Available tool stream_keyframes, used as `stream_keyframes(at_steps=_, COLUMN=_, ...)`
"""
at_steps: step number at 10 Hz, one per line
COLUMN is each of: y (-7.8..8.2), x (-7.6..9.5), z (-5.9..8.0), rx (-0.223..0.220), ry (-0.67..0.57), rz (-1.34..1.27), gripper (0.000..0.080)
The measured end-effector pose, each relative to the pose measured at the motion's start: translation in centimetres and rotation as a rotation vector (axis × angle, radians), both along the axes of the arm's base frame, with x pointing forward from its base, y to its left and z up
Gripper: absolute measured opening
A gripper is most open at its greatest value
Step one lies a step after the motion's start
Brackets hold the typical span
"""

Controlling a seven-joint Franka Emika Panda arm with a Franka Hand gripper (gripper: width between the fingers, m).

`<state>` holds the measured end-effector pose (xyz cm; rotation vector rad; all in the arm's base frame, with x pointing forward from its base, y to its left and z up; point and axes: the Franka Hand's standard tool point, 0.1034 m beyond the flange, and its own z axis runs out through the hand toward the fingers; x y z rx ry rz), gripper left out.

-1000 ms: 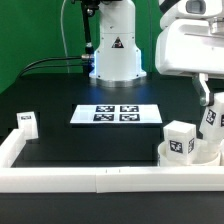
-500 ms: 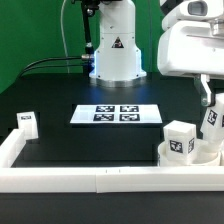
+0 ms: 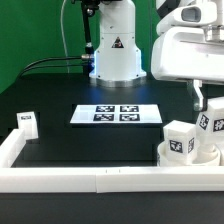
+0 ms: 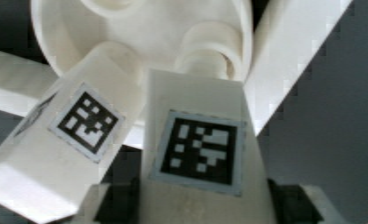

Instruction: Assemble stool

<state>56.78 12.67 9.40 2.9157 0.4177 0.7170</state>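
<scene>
The stool's round white seat disc (image 3: 197, 160) lies at the exterior view's right, against the border rail. One chunky tagged leg (image 3: 180, 141) stands upright in it. My gripper (image 3: 207, 108) is shut on a second tagged leg (image 3: 211, 128), holding it tilted over the disc's far side, beside the first leg. In the wrist view the held leg (image 4: 202, 150) fills the middle between my dark fingers (image 4: 298, 203), my gripper (image 4: 207, 205) clamps its near end, the standing leg (image 4: 83, 125) is next to it, and the seat disc (image 4: 145, 30) lies beyond. A third leg (image 3: 25, 123) rests at the exterior view's left.
The marker board (image 3: 118, 114) lies flat in the middle of the black table. A long white border rail (image 3: 100, 178) runs along the front and up the left side. The robot base (image 3: 116, 55) stands at the back.
My gripper and the held leg have shifted slightly toward the exterior view's left and turned a little, so that two tagged faces of the leg show now. Nothing else moved.
</scene>
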Motion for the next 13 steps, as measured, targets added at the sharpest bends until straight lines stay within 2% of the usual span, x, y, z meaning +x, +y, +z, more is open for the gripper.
stream_keyframes(at_steps=3, y=0.0, x=-0.3, z=-1.2, rx=-0.014, ry=0.014, rz=0.005, gripper=0.0323)
stream_keyframes(at_steps=8, y=0.1, x=-0.4, z=-1.3, rx=-0.015, ry=0.017, rz=0.007, gripper=0.0323)
stream_keyframes(at_steps=9, y=0.1, x=-0.5, z=-1.4, rx=-0.016, ry=0.021, rz=0.007, gripper=0.0504)
stream_keyframes(at_steps=10, y=0.1, x=-0.6, z=-1.5, rx=-0.020, ry=0.054, rz=0.001, gripper=0.0602)
stream_keyframes(at_steps=11, y=0.3, x=0.0, z=-1.0, rx=-0.015, ry=0.050, rz=-0.001, gripper=0.0602)
stream_keyframes(at_steps=12, y=0.7, x=0.0, z=-0.8, rx=-0.008, ry=0.064, rz=-0.007, gripper=0.0640)
stream_keyframes(at_steps=13, y=1.4, x=-0.7, z=-0.9, rx=-0.006, ry=0.177, rz=-0.044, gripper=0.0647)
